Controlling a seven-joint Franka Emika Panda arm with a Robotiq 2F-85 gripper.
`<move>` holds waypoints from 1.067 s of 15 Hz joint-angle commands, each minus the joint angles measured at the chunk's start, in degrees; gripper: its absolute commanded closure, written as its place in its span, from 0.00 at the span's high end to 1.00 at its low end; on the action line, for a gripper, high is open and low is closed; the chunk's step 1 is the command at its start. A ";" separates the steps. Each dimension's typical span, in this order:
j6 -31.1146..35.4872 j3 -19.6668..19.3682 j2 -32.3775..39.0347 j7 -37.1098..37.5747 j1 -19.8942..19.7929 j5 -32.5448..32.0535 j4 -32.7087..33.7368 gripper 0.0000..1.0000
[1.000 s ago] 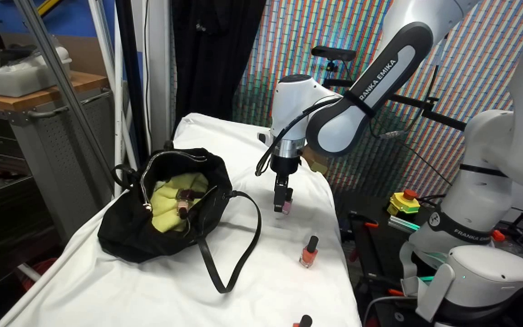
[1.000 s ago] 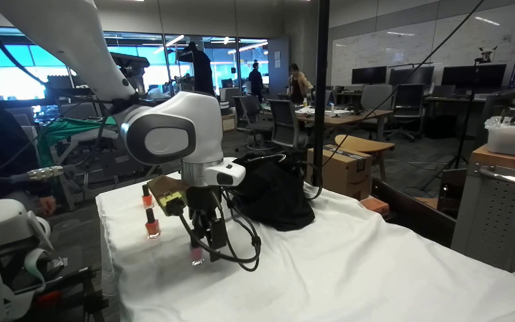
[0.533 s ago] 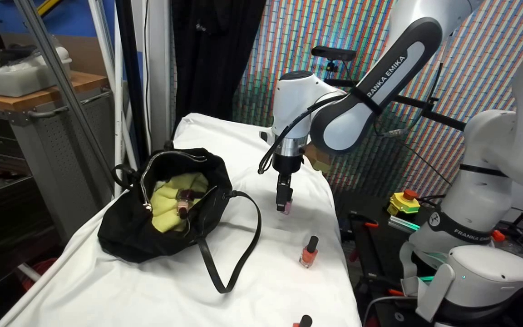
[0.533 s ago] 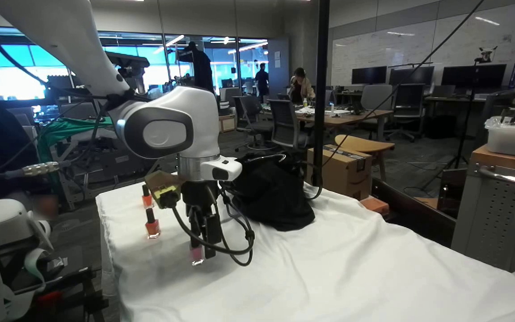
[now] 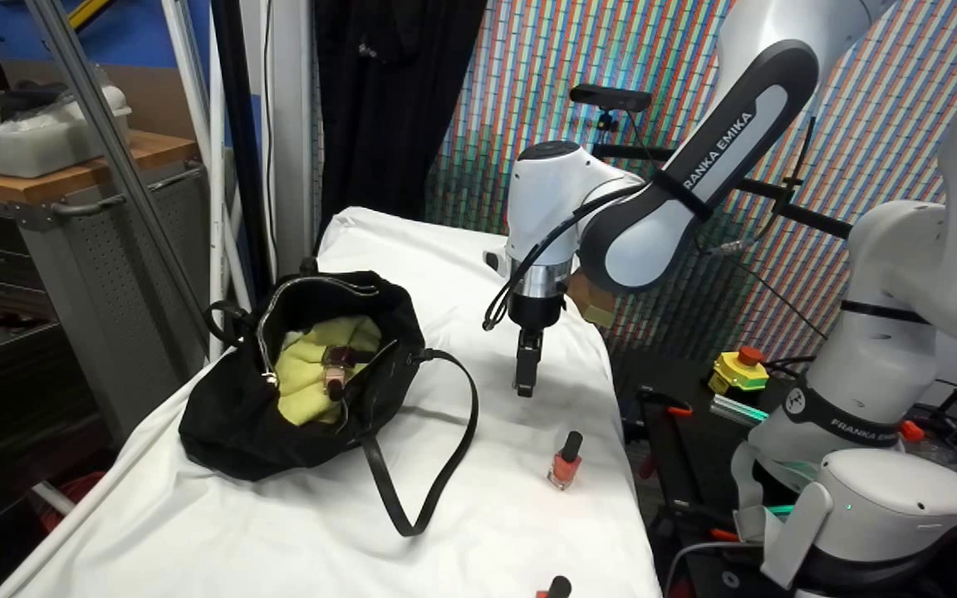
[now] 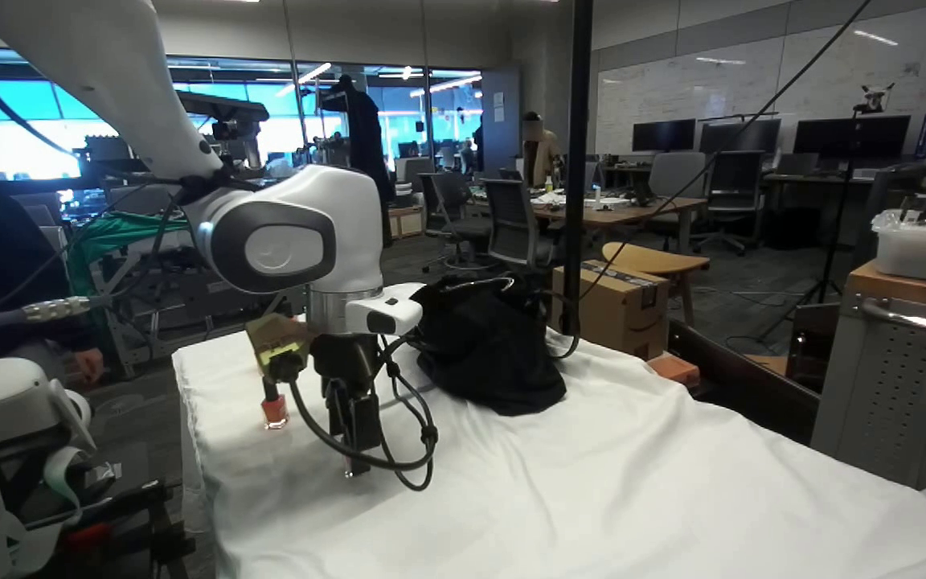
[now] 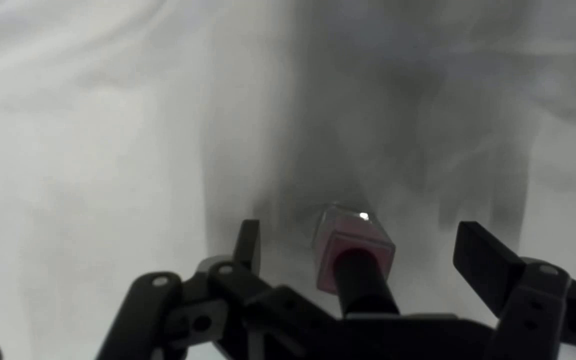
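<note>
In the wrist view, a pink nail polish bottle (image 7: 352, 232) with a black cap is seen standing on a white sheet (image 7: 98, 175), between the widely parted jaws of the gripper (image 7: 364, 245). A gap is left on each side of the glass, so the bottle is touched by neither fingertip. Part of the cap is hidden by the gripper.

In an exterior view, the gripper is pointed down over the sheet-covered surface, near the long edge facing the robot base (image 5: 848, 407). An orange-red nail polish bottle (image 5: 564, 470) is placed closer to that edge. Near the opposite long edge, an unzipped black handbag (image 5: 225, 428) is set. Inside it, a yellow-green cloth (image 5: 302, 386) is topped by a dark nail polish bottle (image 5: 339, 356) and a light pink nail polish bottle (image 5: 334, 376).

In an exterior view, the pink bottle is largely hidden by the gripper. The orange-red bottle's cap is partly covered, and a cardboard box (image 6: 620, 314) is seen beyond the handbag, off the surface.
</note>
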 commanded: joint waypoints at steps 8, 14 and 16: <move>10.56 -0.13 0.71 -0.72 -0.49 0.32 -3.68 1.00; 8.82 -0.01 0.13 -1.03 -0.44 0.45 -3.47 0.98; 8.46 -0.08 0.17 -0.96 -0.40 0.25 -3.24 0.86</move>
